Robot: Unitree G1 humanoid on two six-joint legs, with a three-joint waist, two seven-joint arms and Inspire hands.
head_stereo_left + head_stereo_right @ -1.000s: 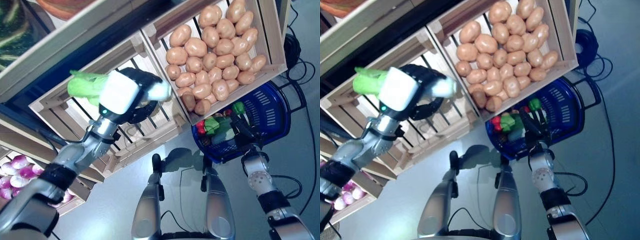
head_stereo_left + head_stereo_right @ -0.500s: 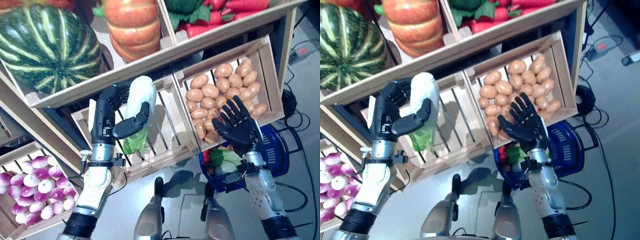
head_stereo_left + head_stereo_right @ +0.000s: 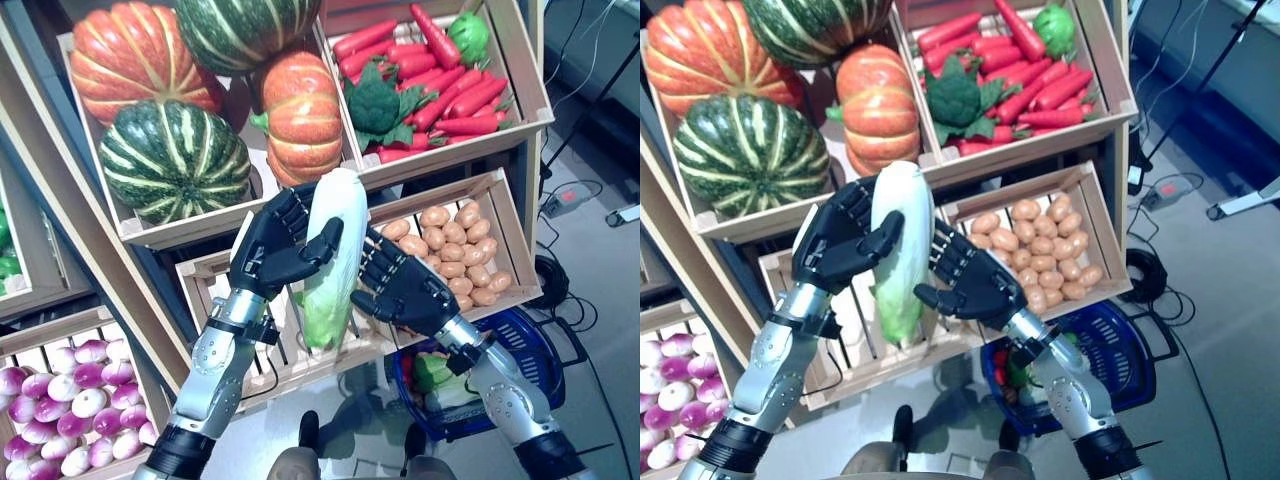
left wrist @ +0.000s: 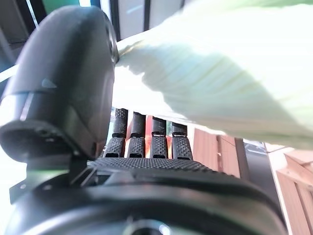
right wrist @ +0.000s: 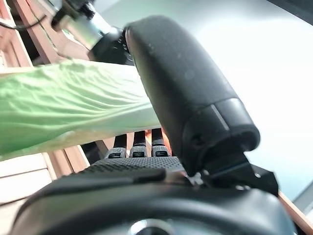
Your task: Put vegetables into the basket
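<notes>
The left hand (image 3: 275, 245) is holding a pale green and white napa cabbage (image 3: 330, 255) upright in front of the wooden produce shelves, its fingers (image 3: 285, 212) curling round the far side of the vegetable and its thumb crossing the near side, so that the cabbage is being clamped between them. The right hand (image 3: 405, 290) is meeting the cabbage from the opposite side: its fingers (image 3: 945, 255) are lying extended and slightly fanned against the cabbage's flank, and the right wrist view is showing the thumb arching over the leafy body while the fingers are passing beneath it; a firm closure of this hand cannot be told. The cabbage's white stem end is pointing up and its greener leaf end is hanging down, level with the slatted empty crate (image 3: 235, 300) behind it. The blue basket (image 3: 530, 350) is sitting on the floor below and to the right of the hands, well apart from the cabbage, and is already containing green and red vegetables (image 3: 430, 372). Behind the hands, a crate of potatoes (image 3: 455, 250) is lying just above the basket, a crate of carrots (image 3: 450, 95) with a broccoli (image 3: 375, 100) is standing higher, pumpkins (image 3: 300, 115) and striped squashes (image 3: 175, 160) are filling the neighbouring bin, and purple-white turnips (image 3: 60, 440) are showing at lower left.
</notes>
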